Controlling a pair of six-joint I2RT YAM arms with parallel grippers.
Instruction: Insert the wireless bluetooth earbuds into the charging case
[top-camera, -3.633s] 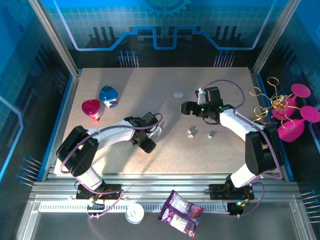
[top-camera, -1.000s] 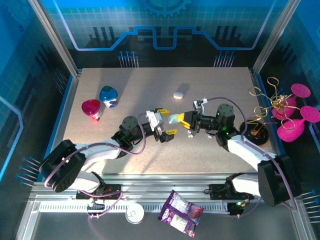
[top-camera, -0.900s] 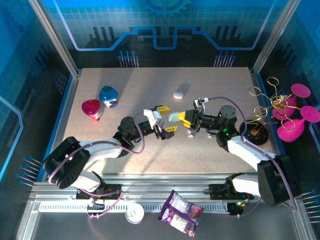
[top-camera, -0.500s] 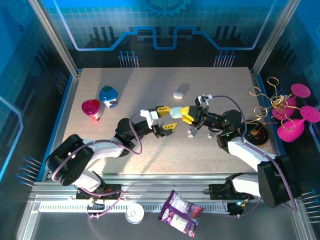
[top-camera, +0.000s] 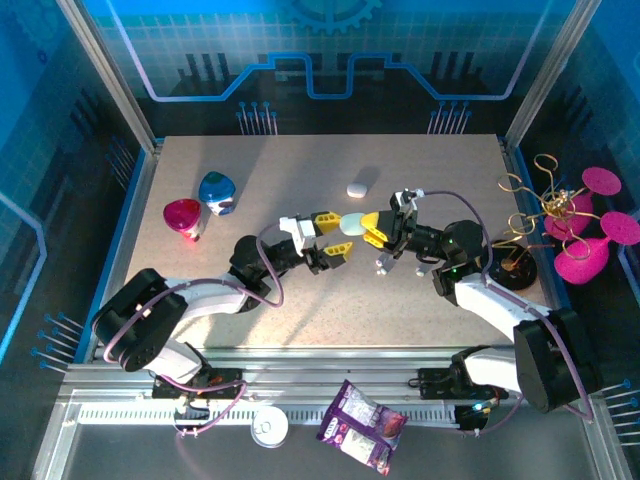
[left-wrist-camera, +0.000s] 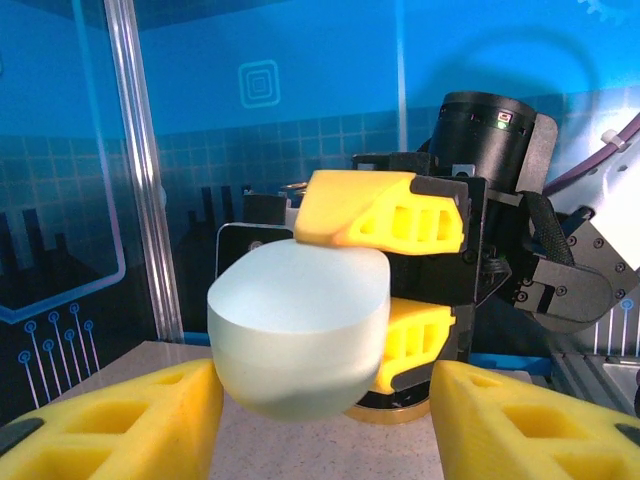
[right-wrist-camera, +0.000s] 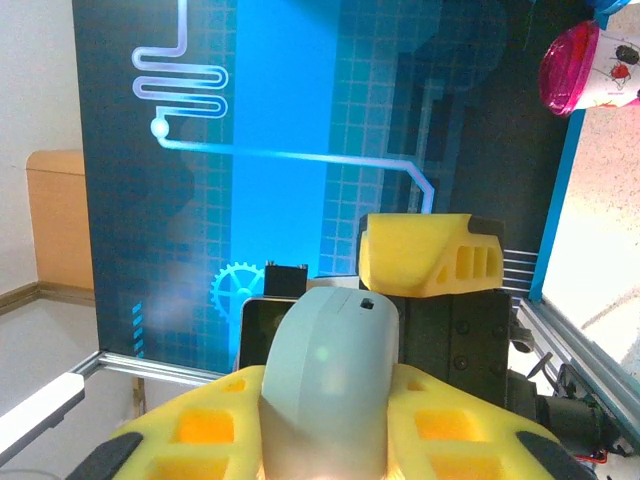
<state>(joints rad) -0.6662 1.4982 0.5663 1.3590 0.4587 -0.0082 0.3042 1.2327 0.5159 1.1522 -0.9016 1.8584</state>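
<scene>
Earbuds (top-camera: 381, 266) loose on the table (top-camera: 300, 170), just beside the raised mint charging case (left-wrist-camera: 300, 340). Case pinched in right fingers (left-wrist-camera: 380, 210); left fingers (left-wrist-camera: 120, 420) apart, flanking it. Probably opening the lid; next, firm left grip, then pry.

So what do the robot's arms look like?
Both arms, the left arm and the right arm, have white tubes joined by chunky black round joints. A thin purple cable loops along each. The left gripper and right gripper have blocky yellow fingers with little window-like holes.
</scene>
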